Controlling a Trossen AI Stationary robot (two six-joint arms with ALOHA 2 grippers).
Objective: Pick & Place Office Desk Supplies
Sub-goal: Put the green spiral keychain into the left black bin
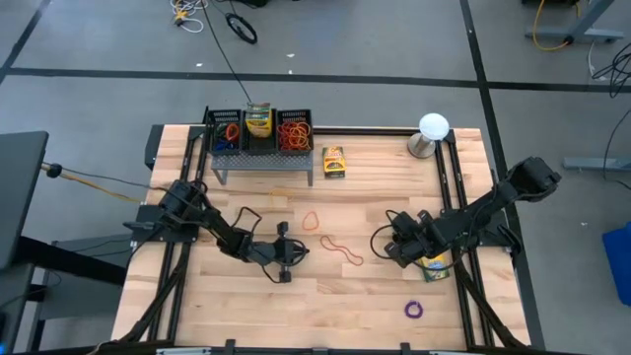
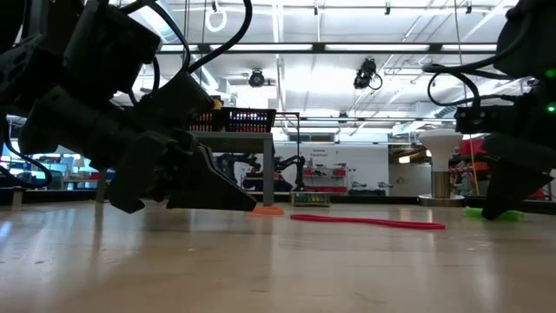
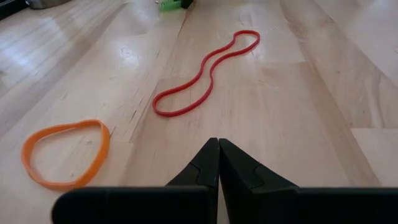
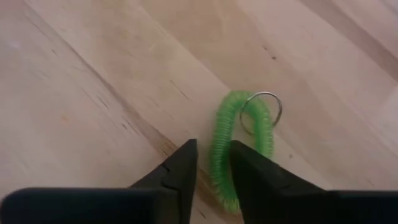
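A green coil loop (image 4: 227,134) with a metal ring (image 4: 278,109) lies flat on the wooden table. My right gripper (image 4: 213,146) points down over it, slightly open, one strand of the coil between its fingers. My left gripper (image 3: 219,146) is shut and low over the table at centre left (image 1: 286,251), holding nothing. Ahead of it lie a long red rubber band (image 3: 205,74) and an orange band (image 3: 65,152). A purple band (image 1: 414,310) lies near the front edge. One crayon box (image 1: 334,162) lies by the rack; another (image 1: 435,264) shows under the right arm. My right gripper stands from above with one finger on each side of the coil's near strand (image 4: 219,163). One finger (image 4: 249,171) is right against the strand, while bare wood shows between the strand and the other finger. I cannot tell whether it touches. The coil lies flat on the table.
A black rack (image 1: 261,133) at the table's far edge holds rubber bands (image 1: 294,133) and a crayon box (image 1: 258,121). A white ball on a metal base (image 1: 432,128) stands at the far right. The red rubber band lies on the wood between the two grippers.
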